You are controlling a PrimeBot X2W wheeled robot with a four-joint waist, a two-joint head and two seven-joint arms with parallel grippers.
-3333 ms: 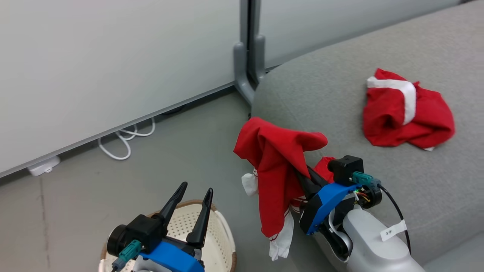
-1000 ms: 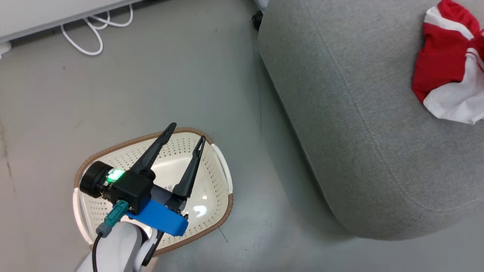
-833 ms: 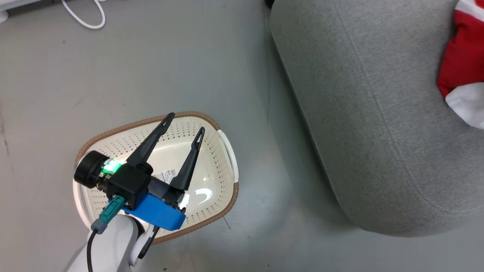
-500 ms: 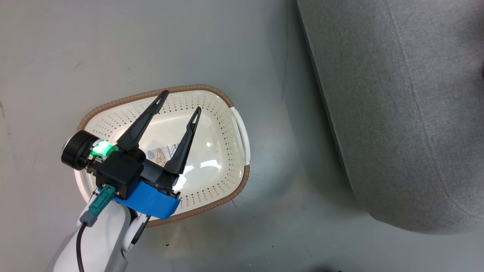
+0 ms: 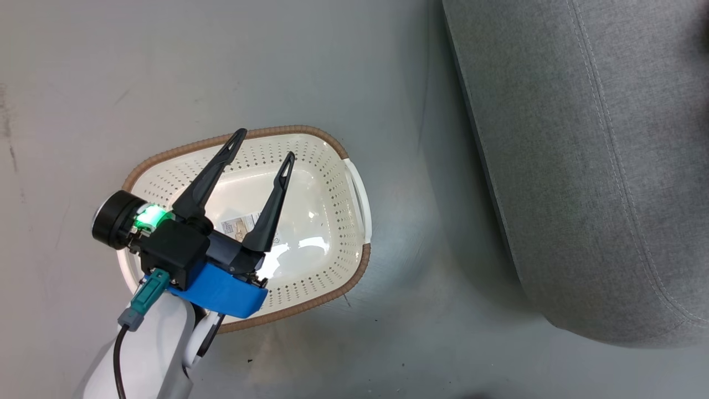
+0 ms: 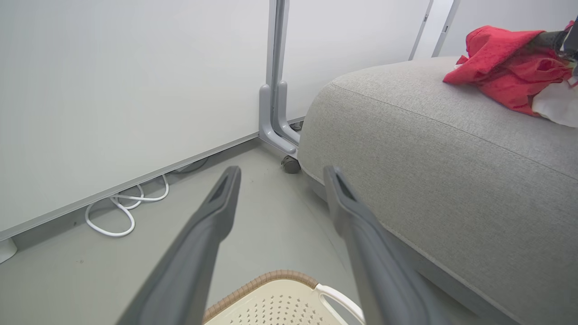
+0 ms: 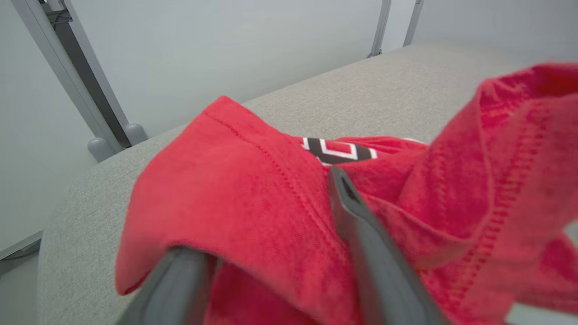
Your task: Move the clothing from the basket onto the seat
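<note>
Head view has tilted down since a moment ago, so the red pile has slipped out past the right edge; that is the camera moving, not the cloth. At centre left we see the basket bare inside, with the left gripper hanging over it, fingers spread wide and holding nothing. The seat fills the right side.

In the right wrist view, the right gripper, which carried a garment seconds ago, now shows its fingers standing apart, and the clothing lies slack across them on the grey cushion. We judge this the release. With the basket bare, the task looks all but done.

The paper label in the basket carries print too small to read. A black-and-white diamond patch on the garment shows no letters.
</note>
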